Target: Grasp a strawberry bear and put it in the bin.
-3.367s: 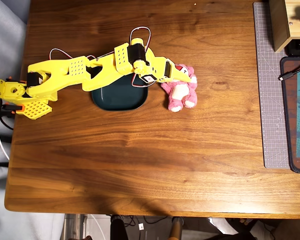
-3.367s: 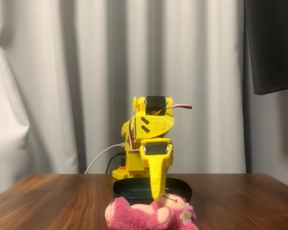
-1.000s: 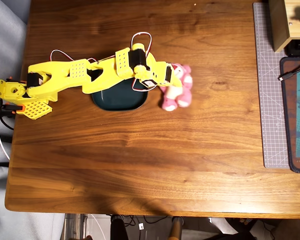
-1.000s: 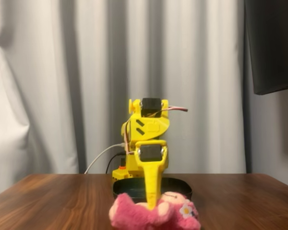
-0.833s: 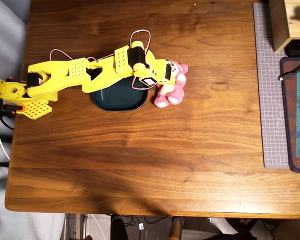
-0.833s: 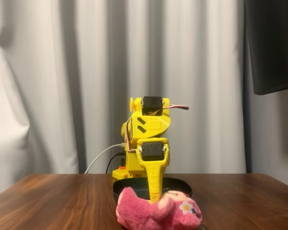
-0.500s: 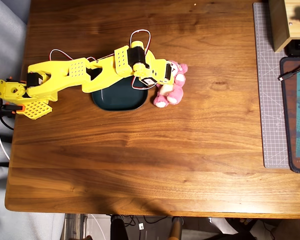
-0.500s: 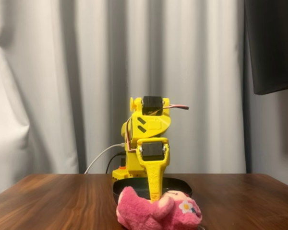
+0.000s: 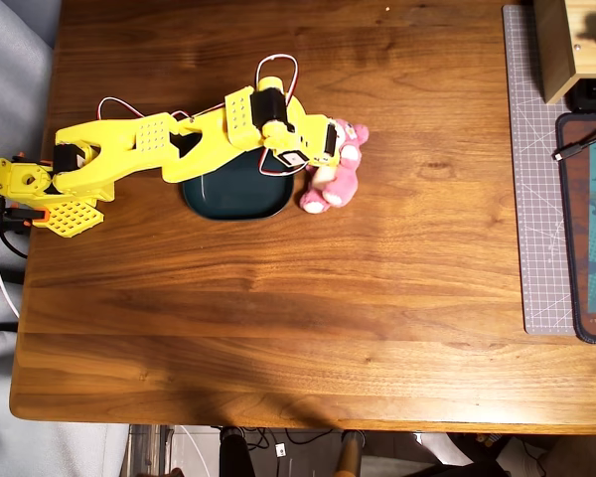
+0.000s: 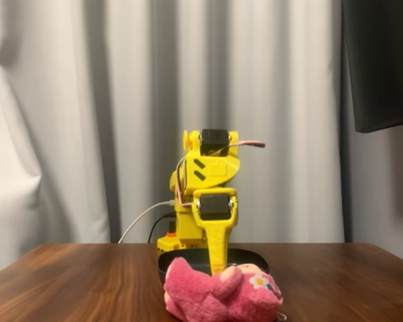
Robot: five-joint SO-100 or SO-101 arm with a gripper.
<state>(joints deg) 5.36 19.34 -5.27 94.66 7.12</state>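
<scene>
The pink strawberry bear [image 9: 336,179] lies just right of the bin [image 9: 228,195], its foot close to the rim in the overhead view. My yellow gripper [image 9: 330,159] reaches over the bin from the left and is shut on the bear's upper body, near the head. In the fixed view the bear [image 10: 218,295] hangs on its side in front of the dark bin [image 10: 255,257], with the gripper [image 10: 218,270] coming down into it from above. Whether the bear touches the table I cannot tell.
A grey cutting mat [image 9: 536,199] runs along the table's right side, with a light wooden box [image 9: 556,50] at its top and a dark pad [image 9: 588,229] with a cable beside it. The arm's base [image 9: 25,189] sits at the left edge.
The gripper has pulled the bear left and slightly up toward the bin. The bear has turned, and its head sits higher in the fixed view.
</scene>
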